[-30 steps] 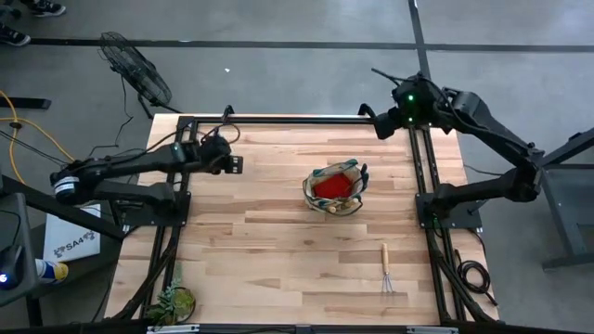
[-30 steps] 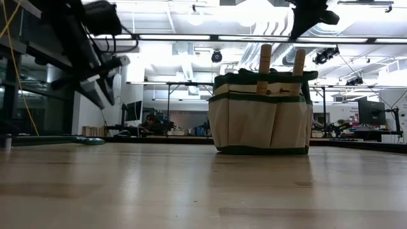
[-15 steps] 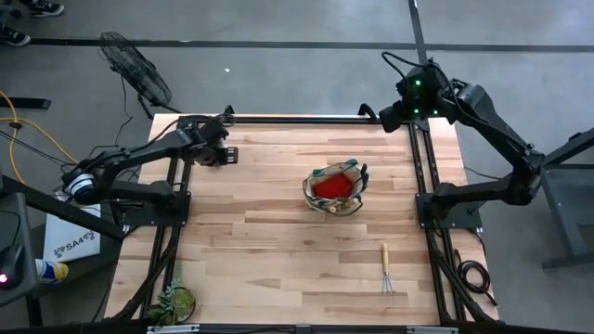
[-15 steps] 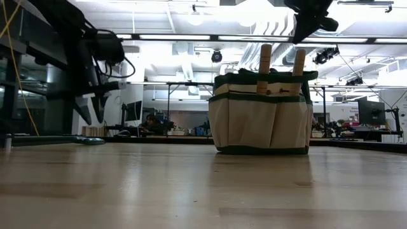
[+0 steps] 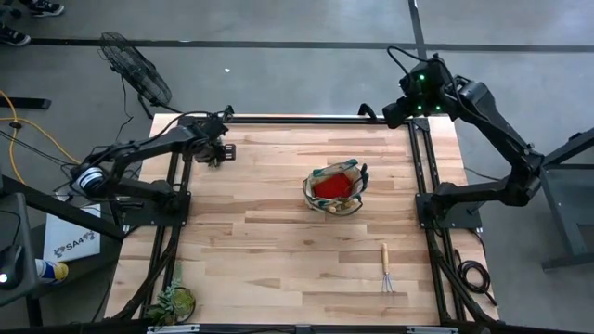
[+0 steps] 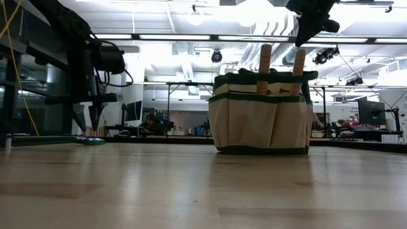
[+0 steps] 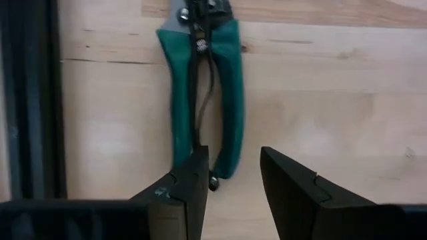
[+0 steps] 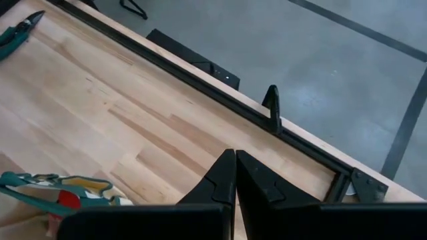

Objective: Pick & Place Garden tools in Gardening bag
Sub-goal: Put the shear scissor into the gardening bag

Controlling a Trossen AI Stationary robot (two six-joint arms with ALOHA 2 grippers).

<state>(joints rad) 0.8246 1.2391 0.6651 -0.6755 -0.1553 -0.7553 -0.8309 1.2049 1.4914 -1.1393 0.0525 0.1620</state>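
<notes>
Near the far-left corner of the table, the left gripper [image 7: 232,175] hangs over the green-handled pruners [image 7: 202,87], fingers apart w/ nothing between them. One fingertip sits roughly over the handle ends; the other is off to the side over bare wood, so the jaws aren't centred on the tool. The pruners lie flat, handles toward the gripper, blades pointing away, just beside the black frame rail [image 7: 30,100] on that edge.

Further out, the gardening bag [image 5: 335,188] stands upright around mid-table, a bit toward the far-right, w/ red cloth [image 5: 332,187] showing inside and two wooden handles [image 6: 265,60] sticking up above its rim. A hand rake [image 5: 386,269] lies alone near the near-right corner, well apart from the bag. The plant clump [image 5: 174,301] sits at the near-left corner.

The right gripper [image 8: 235,175] is parked above the far-right corner, fingers pressed together, holding nothing.

Risks: if the left gripper descends as it stands, one finger could land on a handle and shove or pivot the pruners toward the rail instead of straddling them. A grip at the very handle ends could also let the heavier blade end droop or slip out during the carry to the bag.
</notes>
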